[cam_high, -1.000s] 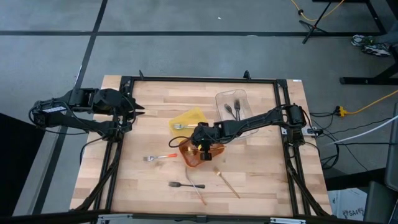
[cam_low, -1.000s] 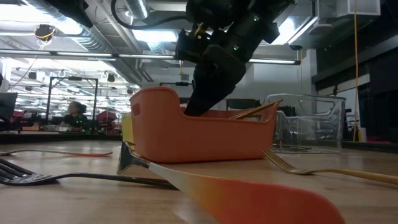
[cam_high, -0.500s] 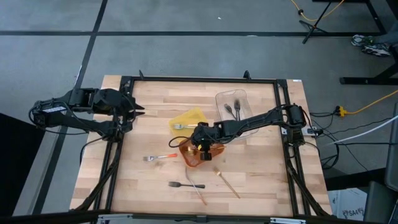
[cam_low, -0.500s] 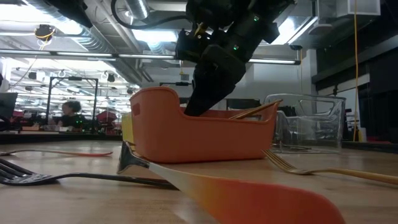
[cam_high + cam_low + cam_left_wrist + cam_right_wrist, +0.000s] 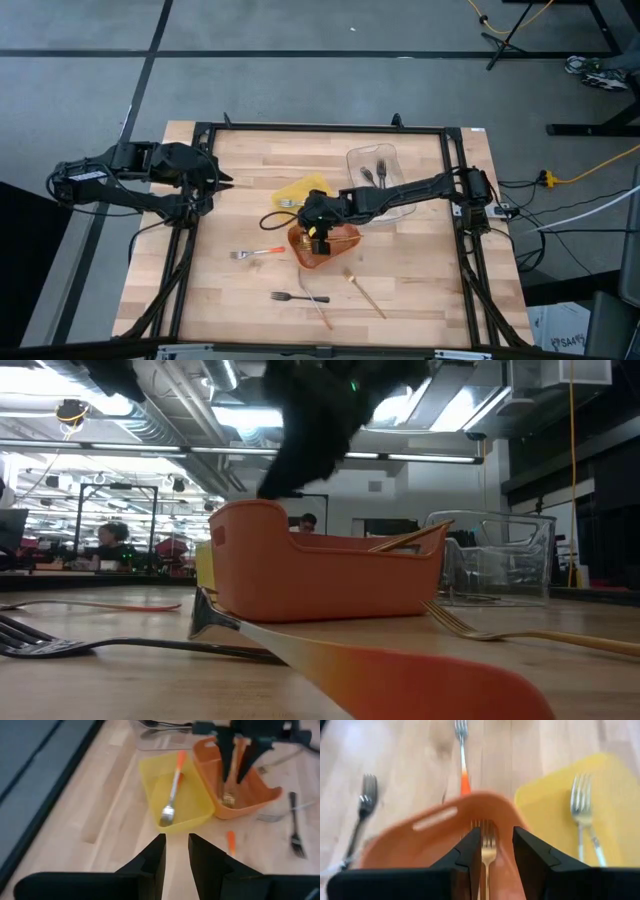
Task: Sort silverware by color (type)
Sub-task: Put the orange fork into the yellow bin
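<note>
My right gripper [image 5: 492, 834] hangs open and empty just above the orange tray [image 5: 435, 817], over the tray's left half in the high view [image 5: 316, 236]. A gold fork [image 5: 488, 845] lies in that tray; its handle [image 5: 410, 538] leans on the rim. The yellow tray [image 5: 303, 190] holds a fork with an orange handle [image 5: 173, 785]. Two black forks [image 5: 374, 173] lie in the clear tray [image 5: 352, 160]. On the table lie two more orange-handled forks [image 5: 257, 253], a black fork [image 5: 290, 297] and a gold fork [image 5: 365, 293]. My left gripper [image 5: 224, 181] waits open near the table's left edge.
The three trays stand close together in the table's middle, with the clear one toward the far right. The loose utensils lie between the trays and the near edge. A black frame [image 5: 200, 128] runs around the tabletop. People show in the room behind the table.
My right gripper has risen out of the orange tray and moved a little toward the table's left and far edge. The gold fork in the tray has stayed where it was.
</note>
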{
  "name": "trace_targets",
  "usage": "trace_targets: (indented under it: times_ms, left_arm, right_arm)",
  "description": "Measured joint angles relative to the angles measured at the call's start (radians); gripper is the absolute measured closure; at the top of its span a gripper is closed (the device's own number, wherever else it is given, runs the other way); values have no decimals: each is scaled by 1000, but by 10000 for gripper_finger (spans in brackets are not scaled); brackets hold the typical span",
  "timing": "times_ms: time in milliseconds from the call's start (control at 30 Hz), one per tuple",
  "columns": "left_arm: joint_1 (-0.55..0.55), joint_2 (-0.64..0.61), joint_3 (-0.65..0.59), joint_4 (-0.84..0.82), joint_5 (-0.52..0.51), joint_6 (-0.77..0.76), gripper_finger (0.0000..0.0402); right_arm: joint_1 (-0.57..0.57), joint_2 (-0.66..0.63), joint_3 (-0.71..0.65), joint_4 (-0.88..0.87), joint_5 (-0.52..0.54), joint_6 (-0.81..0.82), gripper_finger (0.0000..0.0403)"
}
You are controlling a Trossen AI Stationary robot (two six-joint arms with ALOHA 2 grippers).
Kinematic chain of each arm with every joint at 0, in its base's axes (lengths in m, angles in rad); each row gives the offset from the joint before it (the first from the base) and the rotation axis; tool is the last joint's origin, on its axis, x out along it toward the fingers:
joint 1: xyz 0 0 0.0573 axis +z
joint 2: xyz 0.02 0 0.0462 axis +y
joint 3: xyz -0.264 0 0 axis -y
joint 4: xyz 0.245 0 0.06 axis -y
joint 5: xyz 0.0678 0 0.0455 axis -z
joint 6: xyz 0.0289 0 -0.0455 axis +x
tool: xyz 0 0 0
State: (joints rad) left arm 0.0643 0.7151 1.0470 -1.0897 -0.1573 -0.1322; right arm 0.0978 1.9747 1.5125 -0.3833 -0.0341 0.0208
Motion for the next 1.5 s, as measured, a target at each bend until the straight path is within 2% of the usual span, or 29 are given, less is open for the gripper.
trace_targets:
  times_ms: [233, 500, 700, 1000, 1233, 1333, 1500]
  left_arm:
    - [0, 7, 0, 1, 74, 0, 324]
    - [0, 7, 0, 1, 74, -1, 324]
    - [0, 17, 0, 2, 74, -76, 324]
    - [-21, 84, 1, 15, 74, -77, 324]
    - [-88, 165, 1, 16, 74, -77, 324]
    - [-110, 195, 1, 23, 74, -81, 324]
    - [-153, 251, 1, 43, 74, -153, 324]
  right_arm:
    - [0, 0, 208, -167, 0, 0, 299]
    - [1, -1, 453, -282, 0, 0, 299]
    - [11, -1, 606, -344, -1, 0, 299]
    - [37, -1, 831, -650, -3, 0, 299]
    - [47, -24, 832, -866, 11, 14, 299]
    - [49, -24, 831, -937, 49, 20, 299]
    - [62, -24, 831, -1032, 95, 25, 299]
